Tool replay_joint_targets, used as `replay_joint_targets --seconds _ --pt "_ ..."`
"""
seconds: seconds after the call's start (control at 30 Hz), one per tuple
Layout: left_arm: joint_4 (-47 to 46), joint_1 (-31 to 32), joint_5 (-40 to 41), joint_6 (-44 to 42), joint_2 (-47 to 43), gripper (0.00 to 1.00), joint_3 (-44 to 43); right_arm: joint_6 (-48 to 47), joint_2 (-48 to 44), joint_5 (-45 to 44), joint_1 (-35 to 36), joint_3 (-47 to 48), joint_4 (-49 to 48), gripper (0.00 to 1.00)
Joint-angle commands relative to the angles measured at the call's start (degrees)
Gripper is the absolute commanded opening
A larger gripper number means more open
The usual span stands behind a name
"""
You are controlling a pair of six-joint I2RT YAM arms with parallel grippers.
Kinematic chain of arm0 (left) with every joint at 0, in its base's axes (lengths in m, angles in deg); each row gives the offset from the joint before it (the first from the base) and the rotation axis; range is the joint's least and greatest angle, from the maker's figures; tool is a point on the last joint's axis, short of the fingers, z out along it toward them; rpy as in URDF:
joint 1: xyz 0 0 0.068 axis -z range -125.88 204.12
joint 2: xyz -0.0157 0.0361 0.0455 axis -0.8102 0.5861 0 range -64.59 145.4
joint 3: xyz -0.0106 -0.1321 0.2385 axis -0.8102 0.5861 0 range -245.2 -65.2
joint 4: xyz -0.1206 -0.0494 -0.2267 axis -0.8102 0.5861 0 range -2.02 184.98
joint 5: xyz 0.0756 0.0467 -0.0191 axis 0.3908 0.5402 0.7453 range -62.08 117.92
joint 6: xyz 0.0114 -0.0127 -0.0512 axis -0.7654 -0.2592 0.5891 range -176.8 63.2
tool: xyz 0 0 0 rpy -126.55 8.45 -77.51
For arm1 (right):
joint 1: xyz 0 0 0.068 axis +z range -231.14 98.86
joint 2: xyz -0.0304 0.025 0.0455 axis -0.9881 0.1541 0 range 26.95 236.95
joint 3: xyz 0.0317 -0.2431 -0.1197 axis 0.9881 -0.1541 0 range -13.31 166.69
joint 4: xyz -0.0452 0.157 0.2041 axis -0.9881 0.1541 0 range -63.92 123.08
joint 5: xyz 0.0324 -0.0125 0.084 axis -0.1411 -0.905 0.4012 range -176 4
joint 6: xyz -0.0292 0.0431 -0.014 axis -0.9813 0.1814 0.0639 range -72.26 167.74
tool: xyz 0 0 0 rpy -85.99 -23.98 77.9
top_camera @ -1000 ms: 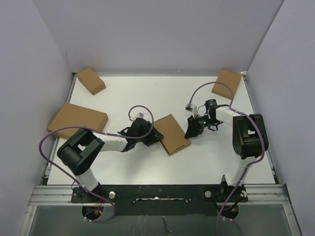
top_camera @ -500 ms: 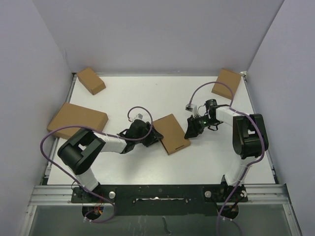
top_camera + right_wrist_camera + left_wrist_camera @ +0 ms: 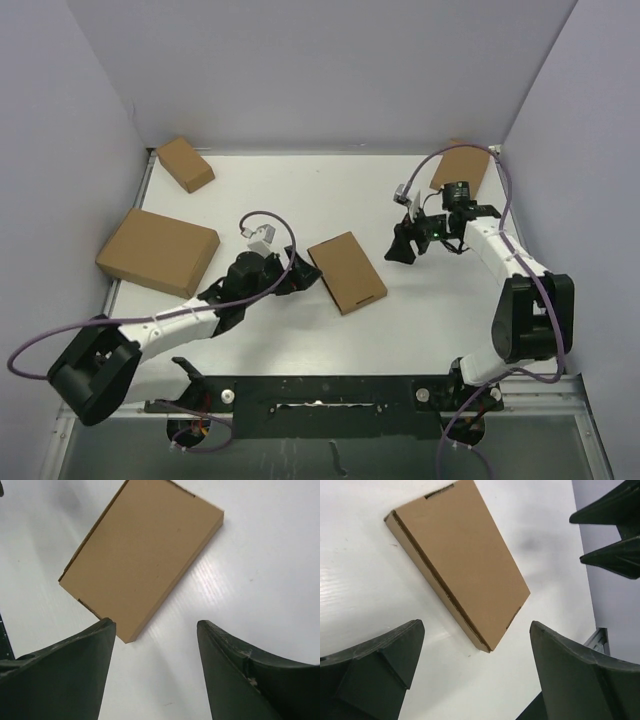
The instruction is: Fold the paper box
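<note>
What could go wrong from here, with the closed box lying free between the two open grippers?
1. Nothing holds the paper box; if its tabs are not fully tucked, the lid may spring up.
2. The left gripper stands open close beside the box's edge, so a careless arm move could push it askew.

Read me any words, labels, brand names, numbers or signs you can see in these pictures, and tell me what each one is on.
No text can be read in any view.
Box in the middle: plain brown card, no print on the faces that show.
Big box at the left, small box at the back left, box at the back right: plain too.
Left arm, right arm: no readable mark.
</note>
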Motion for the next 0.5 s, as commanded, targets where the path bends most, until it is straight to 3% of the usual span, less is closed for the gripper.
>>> replay_joint_targets --seconds 0.0,0.13,0.23,0.47 --pt "-2.0 -0.3 3.3 -11.8 -8.9 0.94 4.5 -2.4 -5.1 2.1 0.0 3.4 -2.4 0.7" --pt "-10.1 -0.9 3.2 -11.8 -13.6 0.98 11.3 3.4 -8.3 3.5 0.0 0.7 -11.6 0.77" --pt "-15.2 -3.0 -1.2 -9.8 -13.9 0.98 14.6 8.6 -7.0 6.2 -0.1 -1.9 -15.4 0.78" --pt "-26.2 -4.1 -4.9 -4.2 -4.9 0.98 16.7 19.0 1.6 6.2 -0.7 -3.3 -18.5 0.77"
